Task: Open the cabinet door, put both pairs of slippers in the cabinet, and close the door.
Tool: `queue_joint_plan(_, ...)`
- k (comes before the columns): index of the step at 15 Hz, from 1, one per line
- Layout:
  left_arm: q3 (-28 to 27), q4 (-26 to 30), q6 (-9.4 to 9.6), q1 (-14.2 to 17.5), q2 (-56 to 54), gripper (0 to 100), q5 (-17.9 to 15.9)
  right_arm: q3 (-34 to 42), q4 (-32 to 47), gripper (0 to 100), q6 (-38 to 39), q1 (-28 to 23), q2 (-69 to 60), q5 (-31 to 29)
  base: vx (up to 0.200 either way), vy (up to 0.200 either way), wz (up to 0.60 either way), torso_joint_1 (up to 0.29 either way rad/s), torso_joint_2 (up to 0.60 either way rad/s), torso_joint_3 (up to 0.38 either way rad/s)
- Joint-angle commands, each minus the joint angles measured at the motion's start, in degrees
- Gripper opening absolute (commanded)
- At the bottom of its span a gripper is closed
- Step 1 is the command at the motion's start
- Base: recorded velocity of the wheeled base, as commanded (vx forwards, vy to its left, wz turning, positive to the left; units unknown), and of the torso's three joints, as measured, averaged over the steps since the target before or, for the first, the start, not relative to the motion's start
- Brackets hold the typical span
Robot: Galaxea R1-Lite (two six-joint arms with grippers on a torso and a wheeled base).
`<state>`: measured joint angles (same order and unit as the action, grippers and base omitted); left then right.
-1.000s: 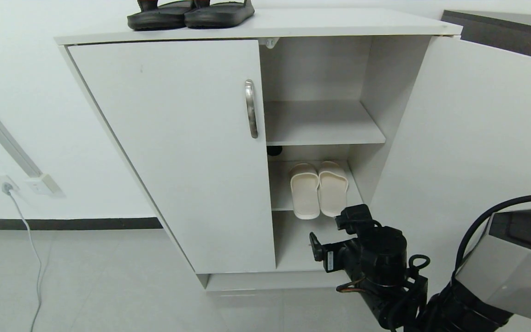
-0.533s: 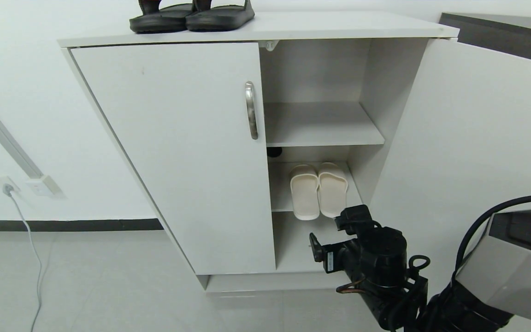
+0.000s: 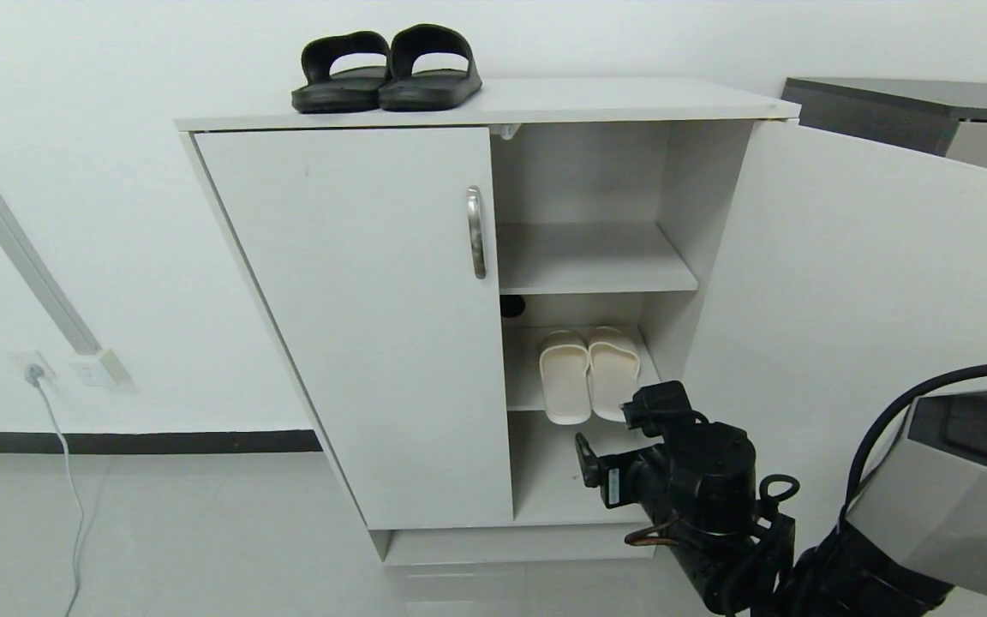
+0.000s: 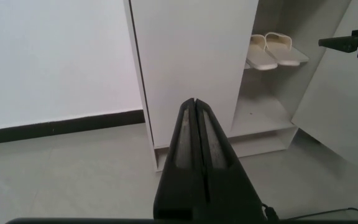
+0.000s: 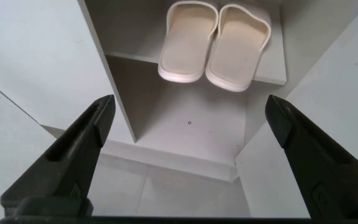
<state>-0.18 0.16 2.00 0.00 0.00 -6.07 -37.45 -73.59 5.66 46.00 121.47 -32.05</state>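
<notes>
Camera retreated — slippers point(image 5: 215, 40) beyond right hand point(image 5: 189, 104).

My head camera has drawn back and lifted. The cabinet point(image 3: 356, 343) now sits lower and farther off in its view, and the 2 black slippers point(image 3: 387, 75) on top show whole, straps included. It is the view that shifted, not the things.

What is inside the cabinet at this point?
A cream pair of slippers lies side by side on the middle shelf. The closed left door hides the other half, so anything behind it cannot be seen.
</notes>
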Motion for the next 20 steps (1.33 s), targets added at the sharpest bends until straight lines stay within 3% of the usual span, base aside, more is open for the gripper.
queue_joint_plan(1,0.01,0.02,0.02,0.00,0.00,0,0.01,0.01,-0.06,100,-0.03,0.06,0.35,-0.03,0.000,0.000,0.00,0.000,0.00,0.000)
queue_joint_plan(9,0.01,0.02,-0.15,0.00,0.09,0,0.09,0.01,-1.55,100,-0.03,0.06,1.14,-0.03,0.000,0.000,0.00,0.000,0.00,0.000)
queue_joint_plan(20,0.01,0.02,-0.15,0.00,0.09,0,0.09,-0.08,-1.55,100,-0.03,0.06,1.23,0.06,0.000,0.200,0.00,0.003,0.00,0.002)
